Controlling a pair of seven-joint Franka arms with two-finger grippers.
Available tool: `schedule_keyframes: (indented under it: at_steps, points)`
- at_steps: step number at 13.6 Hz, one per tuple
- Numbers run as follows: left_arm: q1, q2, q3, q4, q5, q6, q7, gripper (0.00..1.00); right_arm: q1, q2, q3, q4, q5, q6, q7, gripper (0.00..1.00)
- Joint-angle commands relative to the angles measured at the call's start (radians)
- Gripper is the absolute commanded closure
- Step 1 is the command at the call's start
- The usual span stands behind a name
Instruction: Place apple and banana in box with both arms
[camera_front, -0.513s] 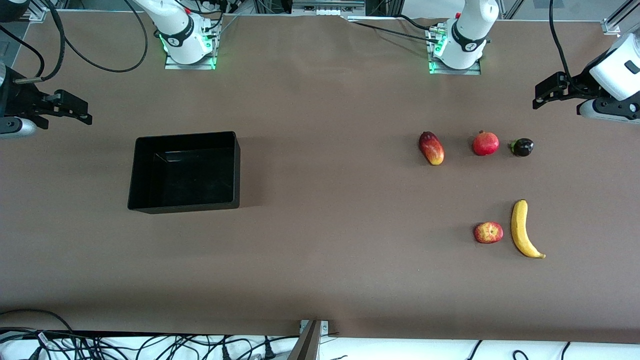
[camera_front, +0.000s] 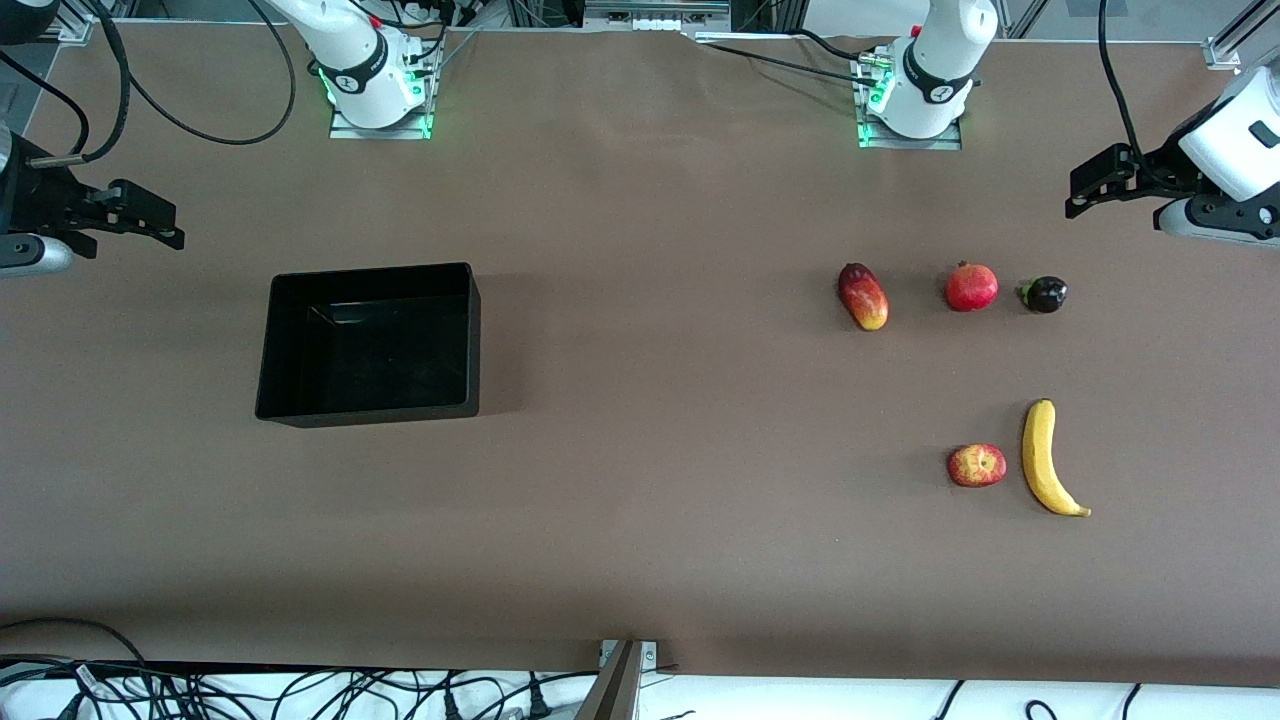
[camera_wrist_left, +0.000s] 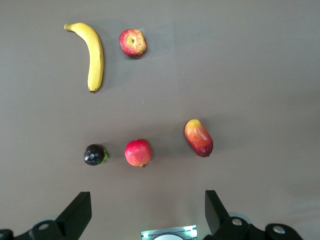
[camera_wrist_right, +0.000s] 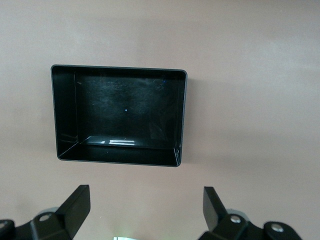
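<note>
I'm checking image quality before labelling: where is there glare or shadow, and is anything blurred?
Front view: even light, soft shadows beside the black rectangular plastic box and the fruit, green glow at the arm bases. Right wrist view: pale glare streaks on the box's glossy floor. Left wrist view: the long yellow banana and small red-yellow apple look sharp.

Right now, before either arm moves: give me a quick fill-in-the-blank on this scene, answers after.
1. The black box holds ____ fruit.
2. The apple lies beside the ____.
3. The left claw and the right claw both stand ____, holding nothing.
4. The dark-red and yellow oval fruit, the red round fruit and the dark fruit lie ____ from the front camera than the apple.

Missing words: no; banana; open; farther
</note>
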Motion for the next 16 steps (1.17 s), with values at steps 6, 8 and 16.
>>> schedule_keyframes:
  at_steps: [6, 8, 16]
  points:
    - [0.000, 0.020, 0.001, 0.031, -0.029, -0.014, 0.001, 0.00, -0.003, 0.006, -0.006, 0.015, 0.019, -0.017, 0.000, 0.00]
    - [-0.001, 0.023, 0.001, 0.033, -0.029, -0.014, 0.001, 0.00, -0.005, 0.004, -0.006, 0.013, 0.017, -0.020, 0.002, 0.00]
    - [-0.005, 0.023, 0.003, 0.033, -0.029, -0.014, -0.003, 0.00, -0.008, 0.004, -0.044, -0.111, 0.004, -0.045, 0.077, 0.00]
